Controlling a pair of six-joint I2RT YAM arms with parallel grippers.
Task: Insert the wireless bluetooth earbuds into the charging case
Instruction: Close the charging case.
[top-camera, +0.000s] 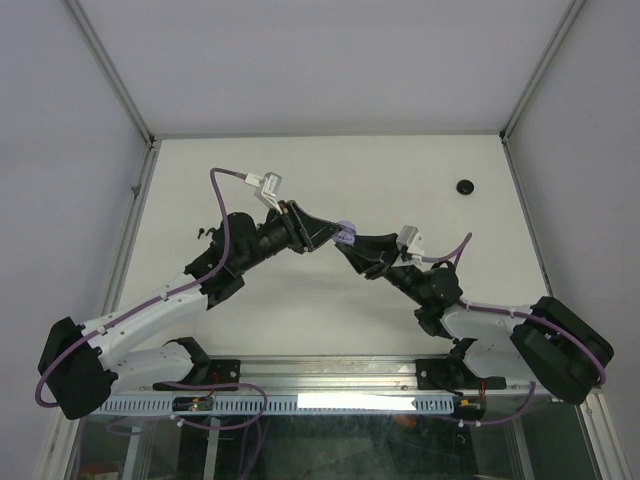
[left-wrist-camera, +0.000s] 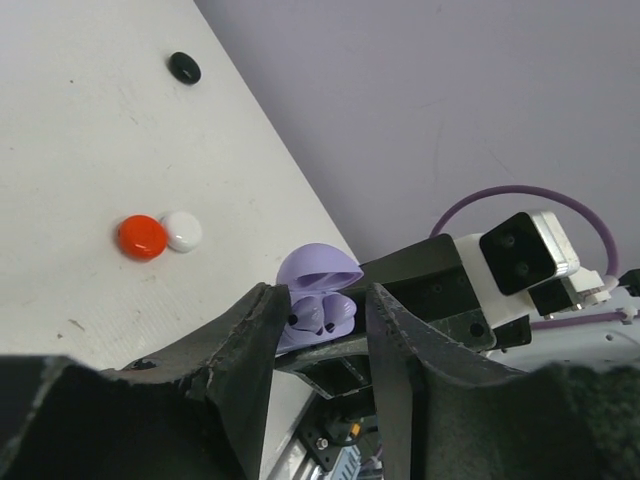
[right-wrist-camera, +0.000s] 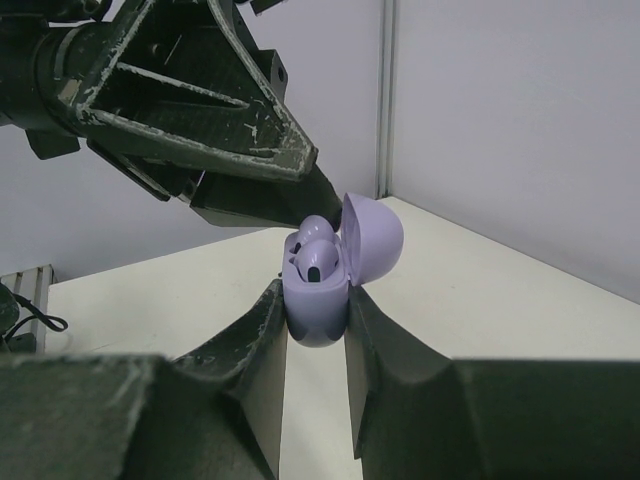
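Clamping the lavender charging case (right-wrist-camera: 320, 312) by its flanks, the right pincer (right-wrist-camera: 315, 293) holds it upright, with the domed lid (right-wrist-camera: 375, 238) swung open toward three o'clock. Two lavender earbuds (right-wrist-camera: 312, 262) sit inside. The left pincer (left-wrist-camera: 322, 295) is narrowly parted and grips nothing, its tips beside the open top. On the table (left-wrist-camera: 60, 150), one closed red case (left-wrist-camera: 141, 237) touches one closed white case (left-wrist-camera: 182, 231) at nine o'clock of the left pincer. One closed black case (left-wrist-camera: 184, 68) lies well apart at eleven.
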